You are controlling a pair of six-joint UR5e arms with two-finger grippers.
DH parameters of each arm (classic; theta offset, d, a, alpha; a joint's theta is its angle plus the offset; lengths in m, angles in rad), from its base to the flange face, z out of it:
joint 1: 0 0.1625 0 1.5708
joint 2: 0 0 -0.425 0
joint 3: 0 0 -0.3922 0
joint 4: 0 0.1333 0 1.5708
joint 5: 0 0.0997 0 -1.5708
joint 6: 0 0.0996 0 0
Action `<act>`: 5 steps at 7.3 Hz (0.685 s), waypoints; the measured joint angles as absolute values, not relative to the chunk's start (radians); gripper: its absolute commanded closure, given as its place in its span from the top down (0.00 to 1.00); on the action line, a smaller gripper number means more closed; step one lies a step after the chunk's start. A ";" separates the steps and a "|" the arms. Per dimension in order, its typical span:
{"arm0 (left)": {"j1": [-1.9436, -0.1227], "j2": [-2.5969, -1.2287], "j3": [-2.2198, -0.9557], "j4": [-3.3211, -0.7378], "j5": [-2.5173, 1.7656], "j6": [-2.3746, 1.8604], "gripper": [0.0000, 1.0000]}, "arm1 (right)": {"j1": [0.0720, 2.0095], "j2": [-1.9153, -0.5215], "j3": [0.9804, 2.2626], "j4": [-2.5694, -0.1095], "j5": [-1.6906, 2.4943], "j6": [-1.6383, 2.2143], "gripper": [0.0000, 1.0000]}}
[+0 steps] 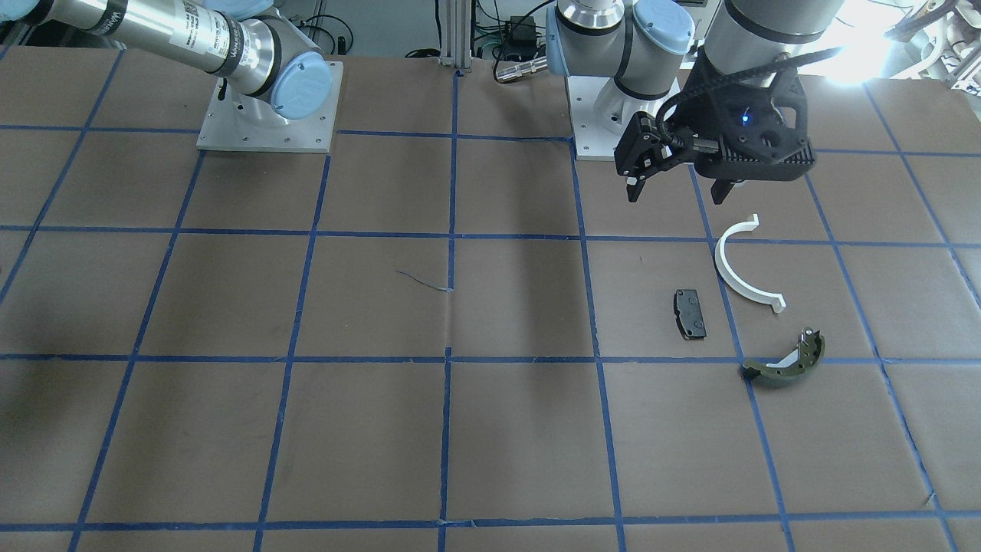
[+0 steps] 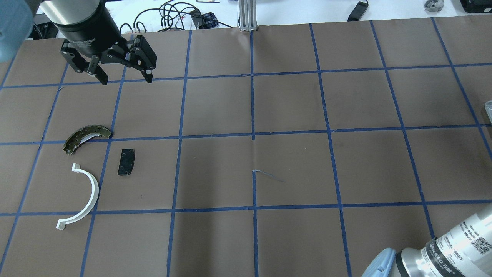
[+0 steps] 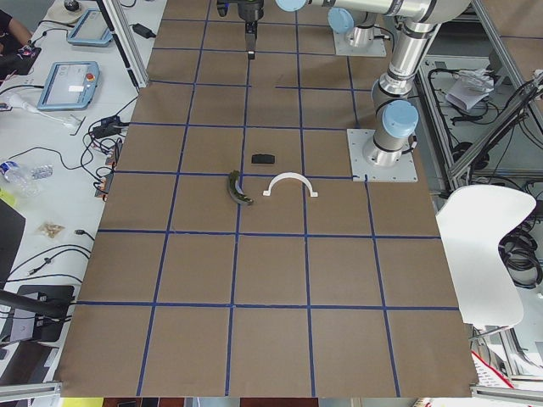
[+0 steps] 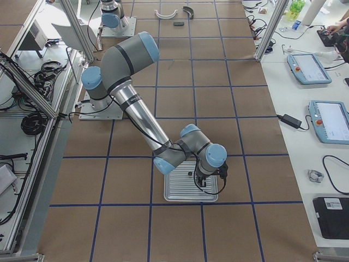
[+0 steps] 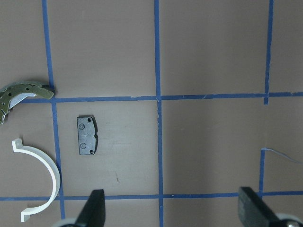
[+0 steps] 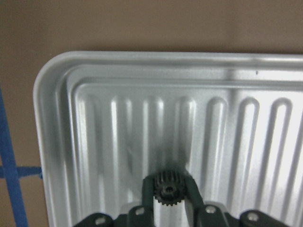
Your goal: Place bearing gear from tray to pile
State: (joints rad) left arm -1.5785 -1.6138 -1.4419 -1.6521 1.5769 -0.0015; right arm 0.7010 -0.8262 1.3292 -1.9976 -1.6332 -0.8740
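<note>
The bearing gear is small, dark and toothed. My right gripper is shut on it, one finger on each side, low over the ribbed metal tray. The exterior right view shows that gripper over the tray. The pile lies far off on the robot's left: a white half-ring, a black pad and an olive brake shoe. My left gripper is open and empty, hovering near the pile. Its wrist view shows the pad, the half-ring and the shoe.
The brown table has a blue tape grid. The arm bases stand at the robot's edge. Only the tray's corner shows at the right edge of the overhead view. Cables and devices lie beyond the far edge.
</note>
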 measured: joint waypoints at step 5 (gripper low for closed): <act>-1.578 -1.614 -1.442 -1.652 1.577 -0.002 1.00 | 0.712 -0.895 1.333 -1.988 -1.629 -0.860 0.25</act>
